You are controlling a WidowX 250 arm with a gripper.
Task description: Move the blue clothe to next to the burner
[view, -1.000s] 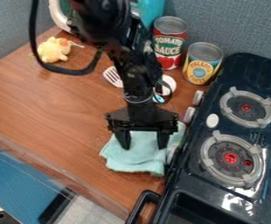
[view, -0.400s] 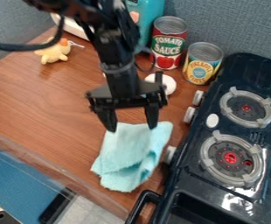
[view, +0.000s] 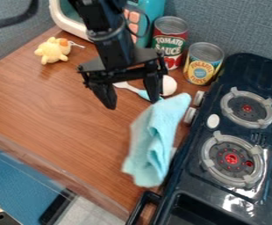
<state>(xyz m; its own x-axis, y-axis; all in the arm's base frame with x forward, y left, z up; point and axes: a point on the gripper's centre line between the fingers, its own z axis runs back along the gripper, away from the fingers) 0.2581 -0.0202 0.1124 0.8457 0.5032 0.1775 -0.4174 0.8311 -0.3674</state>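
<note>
The black gripper (view: 132,104) is above the wooden counter, left of the stove, its two fingers spread wide apart. The light blue cloth (view: 156,140) stands as a narrow, folded strip along the stove's left side, its upper end slanting to the right. That upper end meets the tip of the right finger in the view; whether they touch I cannot tell. No cloth shows between the fingers. On the dark stove, the front burner (view: 232,160) is to the right of the cloth and the rear burner (view: 247,108) is farther back.
Behind the stove's left edge stand a tomato sauce can (view: 169,41) and a pineapple can (view: 203,63). A white-headed utensil (view: 168,85) lies beyond the cloth. The yellow plush toy (view: 53,50) is at the back left. An oven handle (view: 143,208) juts out at the front.
The gripper has risen toward the back and left. The cloth first spread toward the front, then shifted right and became narrower, with its upper end swung toward the stove knobs.
</note>
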